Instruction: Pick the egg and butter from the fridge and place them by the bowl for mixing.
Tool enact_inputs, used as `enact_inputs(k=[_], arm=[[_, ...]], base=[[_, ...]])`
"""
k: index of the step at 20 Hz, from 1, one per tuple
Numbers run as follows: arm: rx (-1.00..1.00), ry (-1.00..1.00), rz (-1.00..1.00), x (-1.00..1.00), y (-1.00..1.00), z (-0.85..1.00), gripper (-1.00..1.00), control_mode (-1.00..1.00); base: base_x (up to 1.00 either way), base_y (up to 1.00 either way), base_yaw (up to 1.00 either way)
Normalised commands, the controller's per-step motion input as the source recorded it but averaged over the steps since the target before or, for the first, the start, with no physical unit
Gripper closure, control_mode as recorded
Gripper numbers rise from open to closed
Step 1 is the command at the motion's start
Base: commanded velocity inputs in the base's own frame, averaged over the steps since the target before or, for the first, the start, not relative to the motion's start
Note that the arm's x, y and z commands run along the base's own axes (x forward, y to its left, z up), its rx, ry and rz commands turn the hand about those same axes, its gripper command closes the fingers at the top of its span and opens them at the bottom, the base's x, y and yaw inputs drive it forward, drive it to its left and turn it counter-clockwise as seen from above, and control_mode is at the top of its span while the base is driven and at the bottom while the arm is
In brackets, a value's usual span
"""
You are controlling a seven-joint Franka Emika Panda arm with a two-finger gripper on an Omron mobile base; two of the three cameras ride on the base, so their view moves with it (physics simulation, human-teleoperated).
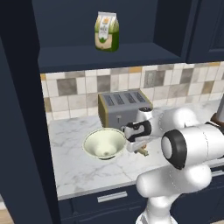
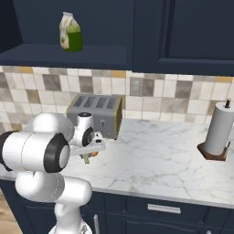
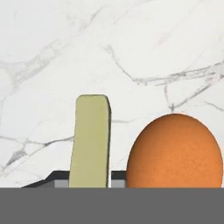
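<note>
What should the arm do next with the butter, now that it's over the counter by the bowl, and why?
Probably open the gripper and lift straight away. In the hand view the butter stands beside the egg over the marble counter, and the left base view puts the hand right next to the bowl. Whether the butter touches the counter yet is unclear, so lower slightly first.

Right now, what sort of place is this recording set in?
A simulated home kitchen: a marble counter under dark navy cabinets, with a tiled backsplash, a four-slot toaster and a paper towel roll. A bowl sits by the toaster.
</note>
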Motion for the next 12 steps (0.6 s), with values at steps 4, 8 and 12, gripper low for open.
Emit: enact_inputs(k=[4, 8, 12], arm=[[0.0, 0.02, 0.0, 0.09, 0.0, -0.1, -1.0, -1.0], [0.0, 0.0, 0.0, 0.0, 0.0, 0.0, -1.0, -1.0], [0.0, 0.0, 0.0, 0.0, -0.01, 0.14, -1.0, -1.0]], base=[[0.0, 0.0, 0.0], [0.0, 0.0, 0.0], [0.0, 0.0, 0.0]])
